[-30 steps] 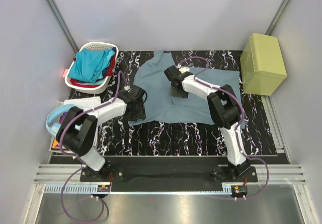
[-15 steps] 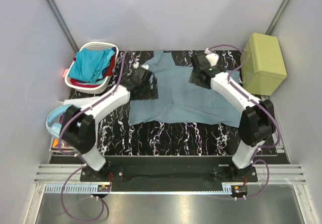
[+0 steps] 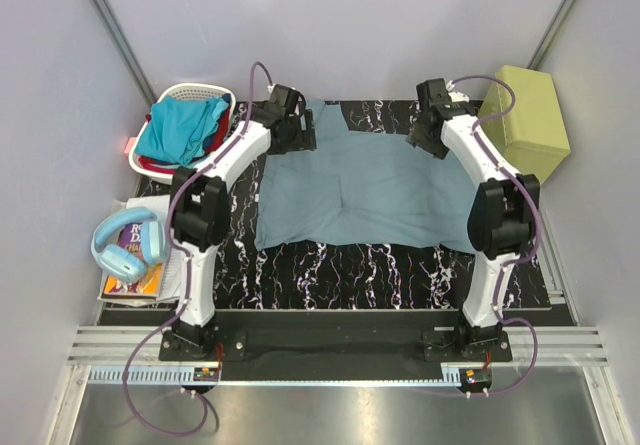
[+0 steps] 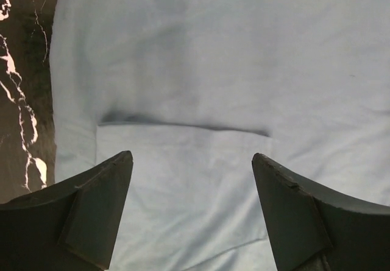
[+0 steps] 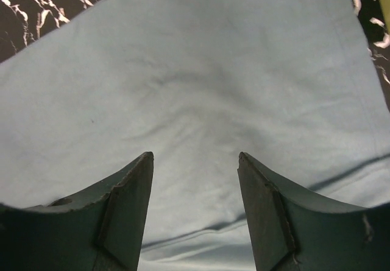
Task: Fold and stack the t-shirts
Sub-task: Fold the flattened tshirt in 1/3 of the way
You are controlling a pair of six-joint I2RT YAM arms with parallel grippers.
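A grey-blue t-shirt [image 3: 365, 190] lies spread flat on the black marbled mat [image 3: 300, 265]. My left gripper [image 3: 297, 131] hovers over its far left corner and is open. In the left wrist view the left gripper [image 4: 192, 155] has only shirt cloth [image 4: 231, 70] showing in the gap. My right gripper [image 3: 425, 133] is over the far right corner, also open. In the right wrist view the right gripper [image 5: 195, 155] shows the bare cloth [image 5: 201, 82] below it. A turquoise t-shirt [image 3: 180, 125] and a red one [image 3: 217, 140] sit bundled in the white basket [image 3: 190, 92].
A yellow-green box [image 3: 522, 125] stands at the far right, close to my right arm. Blue headphones [image 3: 125, 245] rest on a book [image 3: 135, 277] at the mat's left edge. The basket is just left of my left arm.
Both arms have swept from the near left corner and the middle of the grey-blue shirt to its far edge. Both grippers have opened, and the shirt's far edge lies as it did before.
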